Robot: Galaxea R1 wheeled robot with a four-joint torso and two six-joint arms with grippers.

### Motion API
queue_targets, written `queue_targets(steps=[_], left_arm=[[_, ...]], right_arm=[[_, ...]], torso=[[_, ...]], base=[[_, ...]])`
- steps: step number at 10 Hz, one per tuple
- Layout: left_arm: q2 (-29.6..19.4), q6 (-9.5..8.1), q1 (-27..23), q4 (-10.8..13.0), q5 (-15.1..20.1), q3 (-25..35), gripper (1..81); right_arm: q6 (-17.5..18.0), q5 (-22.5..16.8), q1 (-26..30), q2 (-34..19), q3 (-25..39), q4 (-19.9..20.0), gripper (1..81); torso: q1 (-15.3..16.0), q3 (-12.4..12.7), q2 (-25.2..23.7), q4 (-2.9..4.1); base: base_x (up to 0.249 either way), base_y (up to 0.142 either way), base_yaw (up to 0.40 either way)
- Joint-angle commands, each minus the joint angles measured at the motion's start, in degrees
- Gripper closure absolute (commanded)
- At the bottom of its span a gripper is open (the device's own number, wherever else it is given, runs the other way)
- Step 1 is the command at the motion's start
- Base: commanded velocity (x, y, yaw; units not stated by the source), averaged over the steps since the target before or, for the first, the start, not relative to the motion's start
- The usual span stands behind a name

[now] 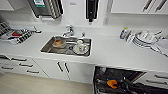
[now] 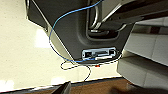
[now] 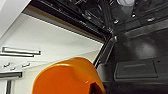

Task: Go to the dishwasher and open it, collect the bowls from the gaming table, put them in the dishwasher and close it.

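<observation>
The dishwasher stands open under the counter at the lower right, its dark inside and wire racks showing. An orange bowl hangs in the opening, above the lowered door. My right gripper reaches in from the right and holds the orange bowl at its rim. The left wrist view looks down on the robot's own dark base, a blue cable and the pale floor. The gaming table is out of view.
A steel sink in the white counter holds dishes, with a tap behind. Stacked white plates and a bottle sit at the right. White cabinet doors and drawers line the left.
</observation>
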Motion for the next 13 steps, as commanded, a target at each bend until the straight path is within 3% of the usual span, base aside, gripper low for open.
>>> queue_targets(steps=[1, 2, 3, 6, 8, 9, 11, 12, 13], left_arm=[[-0.7, 0.38, 2.0, 0.7, 2.2, -0.3, 1.0], [-0.5, 0.47, 2.1, 0.7, 2.2, -0.3, 1.0], [-0.3, 0.47, 2.1, 0.8, 2.2, -0.3, 1.0], [-0.2, 1.43, 2.1, 0.6, 2.2, -0.3, 1.0], [-0.2, 1.43, 1.8, -2.1, 1.6, -0.3, 1.0], [0.1, 1.52, 1.5, -2.2, 1.9, -0.3, 1.0], [0.3, 1.52, 1.1, -1.7, 2.0, -0.3, 1.0], [0.3, 1.52, 1.0, -1.6, 1.7, -0.3, 1.0], [0.1, 1.52, 1.0, -1.6, 1.9, -0.3, 1.0]], right_arm=[[0.9, -3.4, 10.9, 0.2, -6.8, 0.5, 81.1], [0.9, -3.4, 11.1, 0.2, -7.4, 0.5, 81.1], [0.9, -3.6, 11.6, -0.1, -7.2, 0.5, 1.0], [0.9, -12.1, 15.3, -8.4, 4.2, 0.6, 1.0], [0.4, -17.3, 13.9, -16.6, 10.4, 1.2, 1.0], [0.1, -20.4, 12.0, -20.5, 12.4, 1.2, 1.0], [-0.2, -21.0, 6.1, -25.7, 13.7, 1.2, 1.0], [-1.6, -21.1, 3.5, -27.5, 13.7, 1.2, 1.0], [-3.4, -21.1, 0.8, -29.1, 13.6, 1.3, 1.0]], torso=[[0.0, 0.0, 0.0, 0.00], [0.0, 0.0, 0.0, 0.00], [3.7, 0.0, -5.7, 0.00], [5.0, 0.0, -7.8, 0.00], [7.6, 0.0, -11.9, 0.00], [8.8, 0.0, -13.8, 0.00], [11.2, 0.0, -17.6, 0.00], [8.7, 0.0, -13.8, 0.00], [9.8, 0.0, -15.6, 0.00]], base=[[0.000, 0.000, 0.000], [0.000, 0.000, 0.000], [0.000, 0.000, 0.000], [0.000, 0.000, 0.000], [0.000, 0.000, 0.000], [0.000, 0.000, 0.000], [0.000, 0.000, 0.000], [0.000, 0.000, 0.000], [0.000, 0.000, 0.000]])
